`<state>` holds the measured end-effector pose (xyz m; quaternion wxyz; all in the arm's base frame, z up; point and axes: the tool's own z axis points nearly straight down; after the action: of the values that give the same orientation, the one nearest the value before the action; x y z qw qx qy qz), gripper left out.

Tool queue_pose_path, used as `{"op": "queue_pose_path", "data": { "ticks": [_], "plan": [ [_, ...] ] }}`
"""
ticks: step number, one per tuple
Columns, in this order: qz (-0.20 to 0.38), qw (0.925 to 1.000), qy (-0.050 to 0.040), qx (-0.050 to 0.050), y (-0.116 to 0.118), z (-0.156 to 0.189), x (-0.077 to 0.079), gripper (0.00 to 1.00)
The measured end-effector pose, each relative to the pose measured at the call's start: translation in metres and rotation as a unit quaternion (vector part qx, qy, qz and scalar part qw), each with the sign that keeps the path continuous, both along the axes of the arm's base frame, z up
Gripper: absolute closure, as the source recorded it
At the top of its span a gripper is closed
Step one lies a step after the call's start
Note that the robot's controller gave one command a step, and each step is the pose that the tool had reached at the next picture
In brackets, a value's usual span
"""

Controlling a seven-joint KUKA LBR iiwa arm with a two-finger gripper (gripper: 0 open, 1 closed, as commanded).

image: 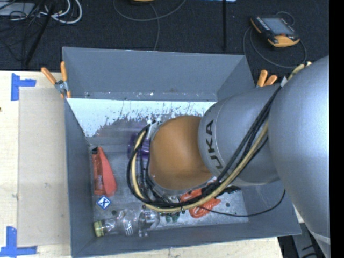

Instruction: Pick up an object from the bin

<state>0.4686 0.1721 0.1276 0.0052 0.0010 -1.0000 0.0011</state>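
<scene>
"Camera view, looking down: where is the arm (279, 144) working?"

"It is reaching in from the right and hanging over the middle of the grey bin (161, 74). Its wrist's orange cover (174, 152) and looped cables (134, 179) are sitting over the gripper, so I cannot tell whether the claw is open or closed, or whether it is carrying anything."

"Then which thing is it going for?"

"I am only judging by nearness. A purple piece (134, 144) is peeking out just left of the cables, and an orange piece (207, 208) is lying under the wrist's lower right edge. Either could be the pick, probably because both are lying mid-floor, where the wrist is staying clear of the walls."

"And the rest?"

"A red packet (103, 173) is lying along the left wall, with a blue-and-white tile (104, 202) just below it. A clear plastic piece with a yellowish cap (115, 224) is resting in the near left corner. All three are lying apart from the wrist."
</scene>
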Motion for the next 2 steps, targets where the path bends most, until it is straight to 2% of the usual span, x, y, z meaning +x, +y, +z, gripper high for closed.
{"op": "queue_pose_path", "data": {
  "ticks": [1, 2],
  "plan": [
    [-0.002, 1.0000, -0.0035, 0.001, 0.000, 0.003, 0.002, 0.00],
    [0.092, 0.9957, -0.0087, 0.005, -0.003, -0.048, 0.008, 1.00]
  ]
}}
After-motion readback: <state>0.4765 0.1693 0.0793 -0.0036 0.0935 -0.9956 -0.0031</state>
